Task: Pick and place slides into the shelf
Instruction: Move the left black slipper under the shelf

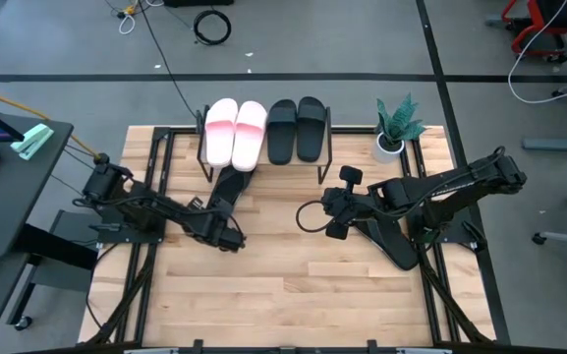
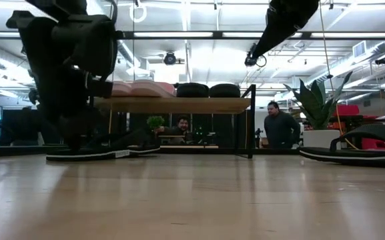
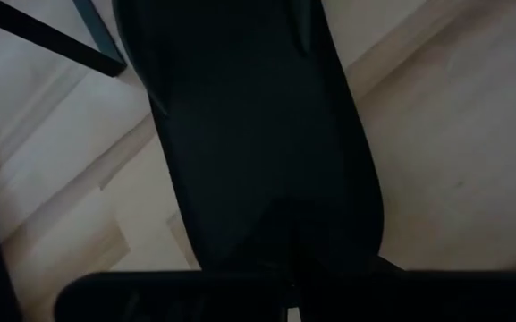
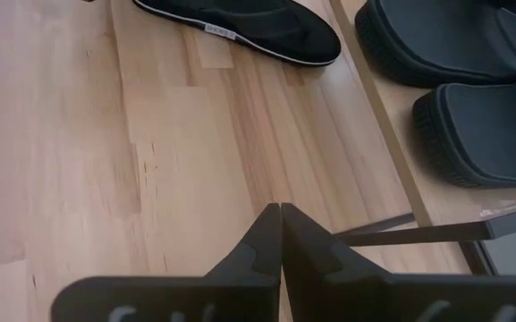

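Foam-light and bendy by the look of it, the black slide (image 1: 226, 189) lies on the table under the shelf (image 1: 327, 152), left gripper (image 1: 232, 239) shut, empty, over its heel end, right gripper (image 1: 338, 205) closed, empty.

Two pale pink slides (image 1: 235, 133), black slides (image 1: 296, 129), light wooden shelf (image 2: 172, 105) top, green plant (image 1: 398, 120)

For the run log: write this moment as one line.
left gripper: shut, empty, at black slide, on table | right gripper: shut, empty, waiting | shelf: pink pair, black pair | second black slide: under right arm
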